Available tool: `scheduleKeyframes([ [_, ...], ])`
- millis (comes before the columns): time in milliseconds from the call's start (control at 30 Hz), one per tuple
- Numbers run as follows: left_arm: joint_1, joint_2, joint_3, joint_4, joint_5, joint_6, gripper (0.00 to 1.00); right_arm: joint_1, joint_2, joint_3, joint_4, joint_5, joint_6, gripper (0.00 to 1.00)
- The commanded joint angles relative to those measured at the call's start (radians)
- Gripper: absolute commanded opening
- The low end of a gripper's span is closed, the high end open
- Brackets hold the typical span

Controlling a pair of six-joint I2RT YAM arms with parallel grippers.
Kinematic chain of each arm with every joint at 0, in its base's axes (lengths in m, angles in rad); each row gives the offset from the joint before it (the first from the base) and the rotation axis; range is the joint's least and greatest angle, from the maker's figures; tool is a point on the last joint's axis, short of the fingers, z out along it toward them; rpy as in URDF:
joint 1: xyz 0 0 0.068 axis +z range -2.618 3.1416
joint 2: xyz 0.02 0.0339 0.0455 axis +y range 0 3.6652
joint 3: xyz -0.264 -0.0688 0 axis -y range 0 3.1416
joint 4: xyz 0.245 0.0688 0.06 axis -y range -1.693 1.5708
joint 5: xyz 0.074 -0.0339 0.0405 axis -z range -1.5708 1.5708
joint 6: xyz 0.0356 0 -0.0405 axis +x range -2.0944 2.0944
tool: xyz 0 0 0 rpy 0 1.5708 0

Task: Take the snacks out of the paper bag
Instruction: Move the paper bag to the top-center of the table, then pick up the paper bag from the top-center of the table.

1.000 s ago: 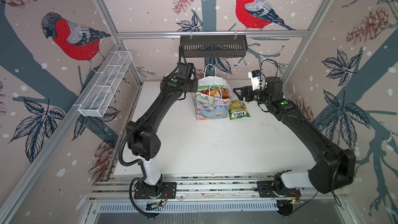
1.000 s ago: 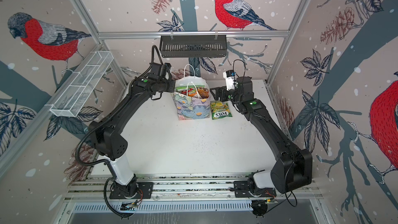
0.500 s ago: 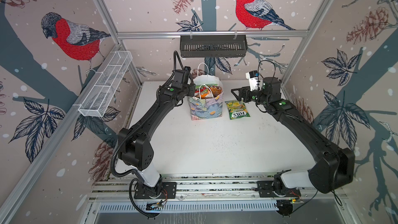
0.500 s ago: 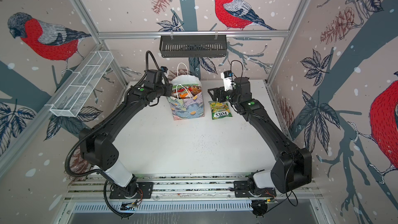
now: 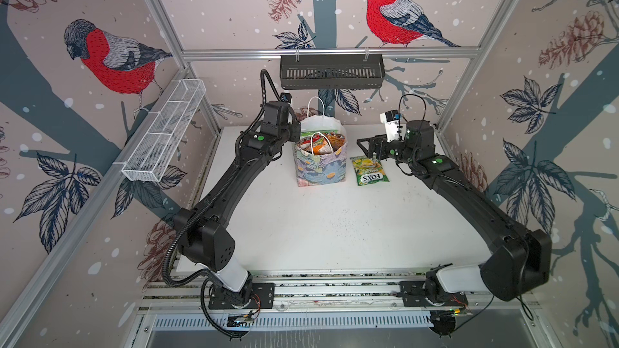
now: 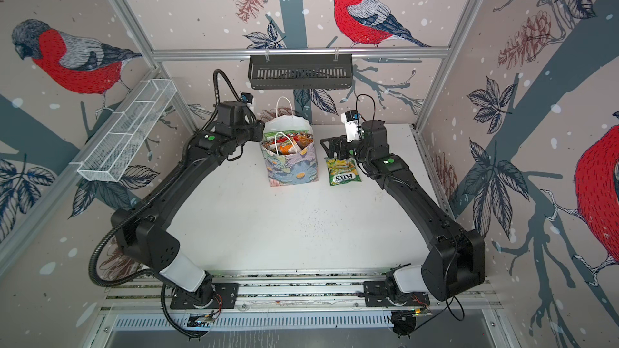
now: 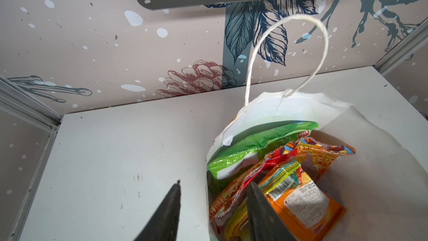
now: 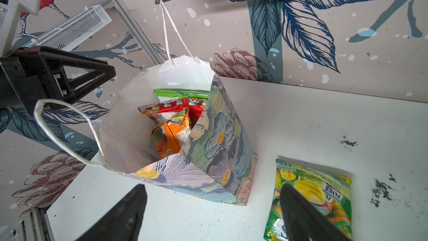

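The white surface held the paper bag upright near the top middle of both top views, with snacks inside. The left hand was spread over the bag's edge. The right hand was spread wide above the green-yellow packet lying just right of the bag.

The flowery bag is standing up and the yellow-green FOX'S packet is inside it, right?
Not quite. The bag is standing up, but the yellow-green FOX'S packet lies flat on the table beside it, as both top views show.
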Motion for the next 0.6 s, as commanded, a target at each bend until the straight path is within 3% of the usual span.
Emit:
scheduleKeyframes([
  [0, 0.005, 0.052, 0.077, -0.079, -0.027, 0.02, 0.55, 0.002, -0.003, 0.011, 0.013, 0.01, -0.002, 0.91],
  [67, 0.006, 0.096, 0.141, -0.133, -0.019, 0.022, 0.6, 0.001, -0.006, 0.01, 0.012, 0.011, -0.003, 0.91],
  [567, 0.021, 0.274, 0.338, -0.244, 0.033, 0.082, 0.59, -0.011, -0.022, 0.009, 0.005, 0.017, -0.01, 0.91],
])
